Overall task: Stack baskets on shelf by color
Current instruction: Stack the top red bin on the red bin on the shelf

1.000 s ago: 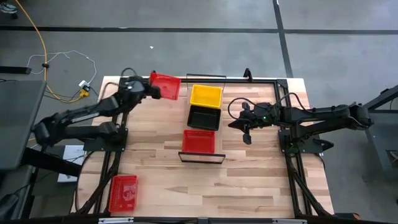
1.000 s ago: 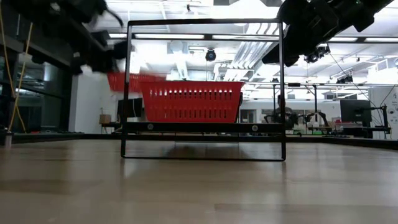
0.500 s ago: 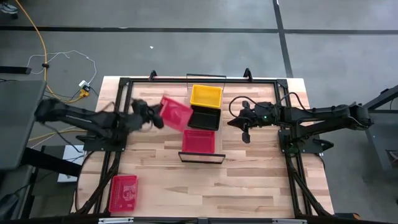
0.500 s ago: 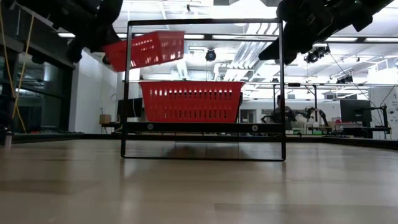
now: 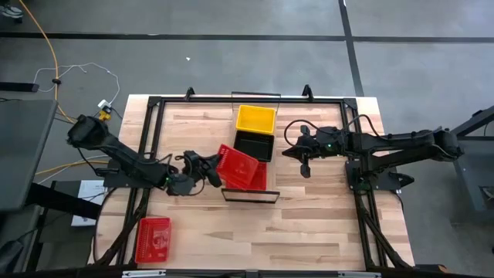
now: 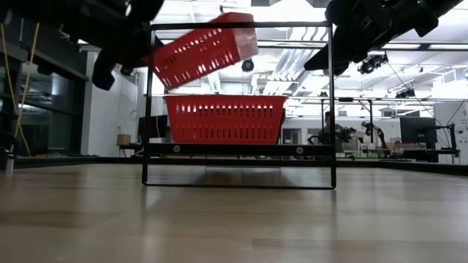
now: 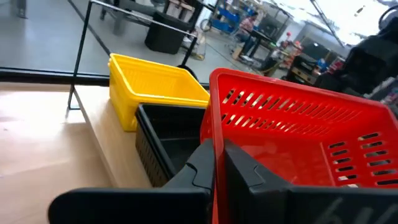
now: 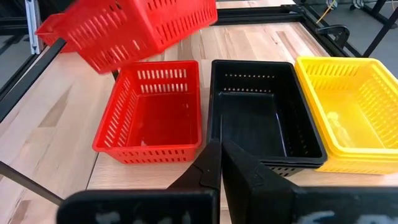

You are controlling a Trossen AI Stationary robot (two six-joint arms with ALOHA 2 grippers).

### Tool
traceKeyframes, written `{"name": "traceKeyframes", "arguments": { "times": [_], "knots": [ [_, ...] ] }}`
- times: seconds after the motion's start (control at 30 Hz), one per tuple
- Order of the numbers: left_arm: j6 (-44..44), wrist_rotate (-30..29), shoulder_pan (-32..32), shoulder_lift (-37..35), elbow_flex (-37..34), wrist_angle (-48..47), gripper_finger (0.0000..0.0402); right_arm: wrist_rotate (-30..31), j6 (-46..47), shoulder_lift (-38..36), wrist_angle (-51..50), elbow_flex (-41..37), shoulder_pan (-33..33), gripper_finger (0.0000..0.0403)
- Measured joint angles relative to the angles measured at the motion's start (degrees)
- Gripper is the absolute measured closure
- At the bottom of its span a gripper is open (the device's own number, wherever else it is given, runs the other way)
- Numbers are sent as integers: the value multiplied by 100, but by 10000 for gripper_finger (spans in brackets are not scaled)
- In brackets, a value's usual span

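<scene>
Since the earlier frames the left gripper has carried a held red basket from the table's far left corner inward; the basket now hangs tilted above the red basket on the shelf. The left fingers are clamped on the left rim of the held basket. The right gripper hovers just right of the black basket, fingers closed on nothing. The wire frame at the shelf's near end stands directly in front of the tilted basket, whose raised end sits level with the frame's top bar.

Count on the shelf: one yellow basket, one black, one red, touching in a row. A fourth, spare red basket lies well apart at the near left table edge. The near table half is open.
</scene>
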Motion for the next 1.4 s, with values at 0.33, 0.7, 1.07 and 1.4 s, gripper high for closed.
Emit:
{"name": "traceKeyframes", "arguments": {
  "times": [0.33,0.7,1.07,1.4],
  "knots": [
    [241,-816,-323,1034,619,251,401,2,-98,0,0,0,0,403],
    [612,-1501,-521,1493,1154,-314,401,68,-107,0,18,0,0,403],
    [987,-1529,-172,1396,1141,-349,401,68,-58,0,20,0,0,403],
    [493,-1279,-303,1362,1141,-338,401,69,-56,0,20,0,0,403]
  ]
}}
